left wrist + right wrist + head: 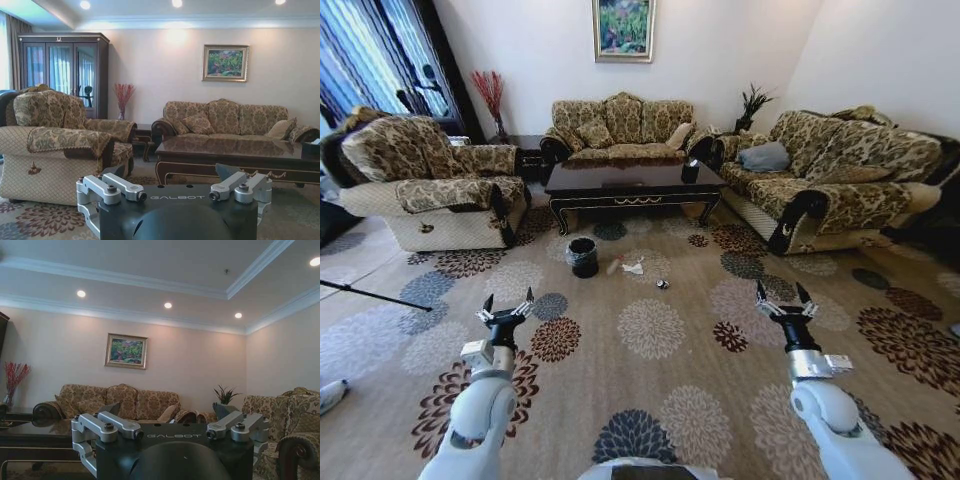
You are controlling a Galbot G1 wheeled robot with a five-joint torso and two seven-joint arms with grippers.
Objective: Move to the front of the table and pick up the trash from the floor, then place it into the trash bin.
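Note:
The dark glossy table [630, 182] stands ahead between the sofas, and it appears close in the left wrist view [230, 150]. On the patterned floor [650, 330] in front of it sits the small black trash bin [582, 256]. The trash lies just right of the bin: a clear bottle [614, 265], crumpled white paper [634, 267] and a small dark item [662, 284]. My left gripper [508, 304] and right gripper [783, 296] are both raised over the carpet, well short of the trash. Both are open and hold nothing.
An armchair [430, 185] flanks the table on the left, a long sofa [830, 175] on the right and another sofa [620, 125] behind it. A dark rod [370, 293] lies on the floor at far left. Open carpet stretches between me and the bin.

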